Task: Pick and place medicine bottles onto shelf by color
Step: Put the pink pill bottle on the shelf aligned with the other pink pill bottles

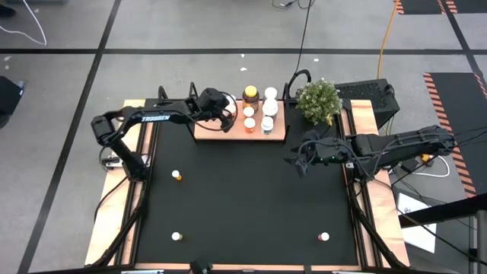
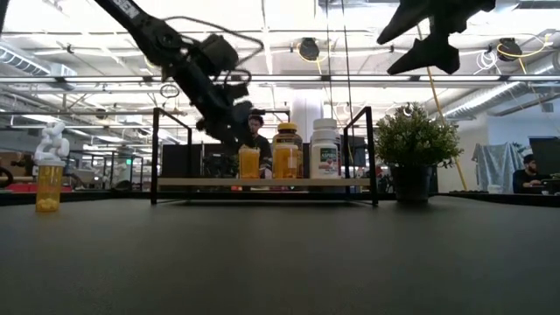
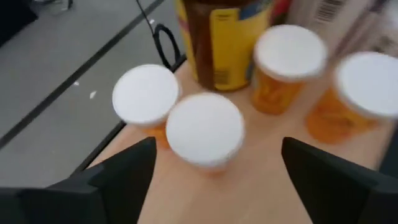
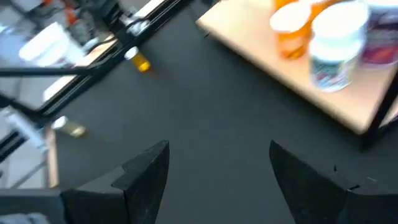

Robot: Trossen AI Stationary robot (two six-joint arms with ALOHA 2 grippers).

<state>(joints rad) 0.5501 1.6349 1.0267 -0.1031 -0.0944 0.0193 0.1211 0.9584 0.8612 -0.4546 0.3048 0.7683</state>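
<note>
The light-wood shelf (image 1: 207,132) stands at the mat's far edge. On it are an amber jar with a yellow label (image 3: 221,37), several orange bottles with white caps (image 3: 283,68) and white bottles (image 1: 269,108). My left gripper (image 3: 214,180) hovers open over the shelf's left part, its fingers on either side of a white-capped bottle (image 3: 204,129) and clear of it; that bottle stands upright on the board. My right gripper (image 4: 217,168) hangs open above the mat near the plant, with nothing between its fingers. Three small bottles stand loose on the mat (image 1: 176,176) (image 1: 176,237) (image 1: 324,237).
A green potted plant (image 1: 318,100) stands right of the shelf, close to my right arm. Black posts (image 2: 156,153) rise at the shelf's corners. The black mat (image 1: 243,198) is bare between the loose bottles. Cables and a black box-like case lie beyond the far right edge.
</note>
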